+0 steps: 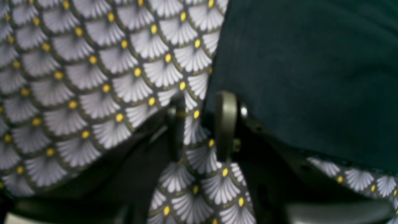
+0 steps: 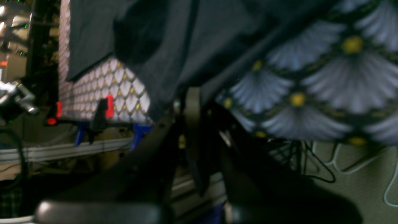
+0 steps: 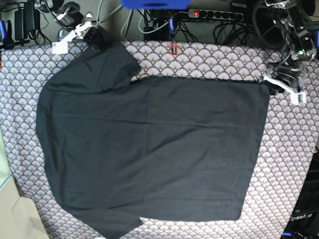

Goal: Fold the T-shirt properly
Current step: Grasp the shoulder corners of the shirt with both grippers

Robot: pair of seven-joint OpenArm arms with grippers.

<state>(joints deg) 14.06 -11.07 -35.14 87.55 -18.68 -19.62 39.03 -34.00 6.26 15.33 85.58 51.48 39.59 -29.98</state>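
Observation:
The dark T-shirt (image 3: 149, 149) lies spread flat on the scallop-patterned tablecloth (image 3: 294, 164). My right gripper (image 3: 91, 36) is at the far left sleeve. In the right wrist view it (image 2: 186, 105) is shut, with the T-shirt (image 2: 174, 46) bunched at its tip. My left gripper (image 3: 273, 85) sits at the shirt's far right hem corner. In the left wrist view its fingers (image 1: 225, 124) stand apart over the tablecloth (image 1: 77, 77), so the left gripper (image 1: 201, 124) is open, and the T-shirt (image 1: 311, 77) edge lies between them.
A red clamp (image 3: 173, 49) holds the tablecloth at the far edge. Behind the table are cables and a power strip (image 3: 219, 14). Red and blue clamps (image 2: 108, 105) show along the table edge in the right wrist view.

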